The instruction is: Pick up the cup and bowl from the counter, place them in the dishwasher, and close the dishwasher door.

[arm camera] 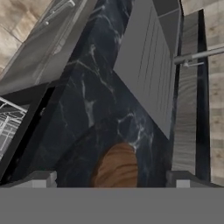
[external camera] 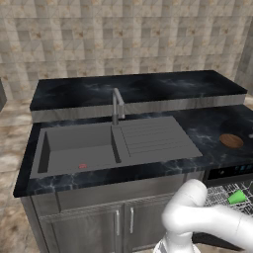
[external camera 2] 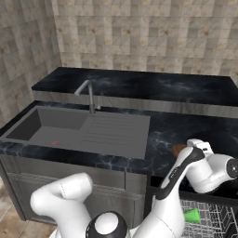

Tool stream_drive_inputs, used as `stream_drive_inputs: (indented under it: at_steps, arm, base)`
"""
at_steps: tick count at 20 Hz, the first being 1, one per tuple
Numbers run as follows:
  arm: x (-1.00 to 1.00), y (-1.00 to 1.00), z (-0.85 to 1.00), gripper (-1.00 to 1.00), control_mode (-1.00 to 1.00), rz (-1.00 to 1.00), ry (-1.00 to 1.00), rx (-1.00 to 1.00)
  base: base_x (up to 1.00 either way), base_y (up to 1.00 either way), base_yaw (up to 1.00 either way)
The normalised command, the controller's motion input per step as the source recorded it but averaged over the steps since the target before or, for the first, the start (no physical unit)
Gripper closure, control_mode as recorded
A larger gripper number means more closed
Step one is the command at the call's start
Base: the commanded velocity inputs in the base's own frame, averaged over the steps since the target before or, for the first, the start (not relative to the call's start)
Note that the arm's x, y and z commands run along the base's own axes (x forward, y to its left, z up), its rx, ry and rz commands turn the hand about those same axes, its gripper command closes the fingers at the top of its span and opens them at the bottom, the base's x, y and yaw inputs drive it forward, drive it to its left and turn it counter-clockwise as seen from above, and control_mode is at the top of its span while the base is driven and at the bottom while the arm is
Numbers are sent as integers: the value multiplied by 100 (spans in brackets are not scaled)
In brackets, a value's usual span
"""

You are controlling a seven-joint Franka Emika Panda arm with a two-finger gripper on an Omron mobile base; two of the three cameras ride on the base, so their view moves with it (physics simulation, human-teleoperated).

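The brown wood-look bowl [external camera: 231, 141] lies on the black marbled counter [external camera: 207, 129] to the right of the sink. In the hand view the bowl [arm camera: 116, 168] sits just ahead of my gripper [arm camera: 113, 180]. The gripper is open, with one fingertip on each side of the bowl and nothing held. From the right base view, a sliver of the bowl [external camera 2: 178, 149] peeks out beside the white hand. The green cup [external camera: 237, 197] [external camera 2: 191, 215] rests in the white wire rack of the open dishwasher [external camera: 228, 172]. The dishwasher door is folded down open under the rack.
A grey sink [external camera: 79, 148] with drainboard [external camera: 153, 138] and a steel faucet [external camera: 116, 105] takes up the left of the counter. A raised black ledge [external camera: 133, 89] runs along the tiled wall. Grey cabinet doors [external camera: 99, 227] stand below the sink.
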Motion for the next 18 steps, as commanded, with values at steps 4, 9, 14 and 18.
stream_drive_inputs:
  at_steps: [4, 9, 14, 18]
  arm:
    - [27, 0, -27, -100, -100, 0, 1, 0]
    - [20, 0, -30, -100, -100, 0, 1, 0]
    - [19, 0, -9, -100, -100, 0, 0, 0]
    - [22, 0, -17, -100, -100, 0, 0, 0]
  base:
    - [0, 0, 0]
    - [0, 0, 0]
    - [0, 0, 0]
    - [0, 0, 0]
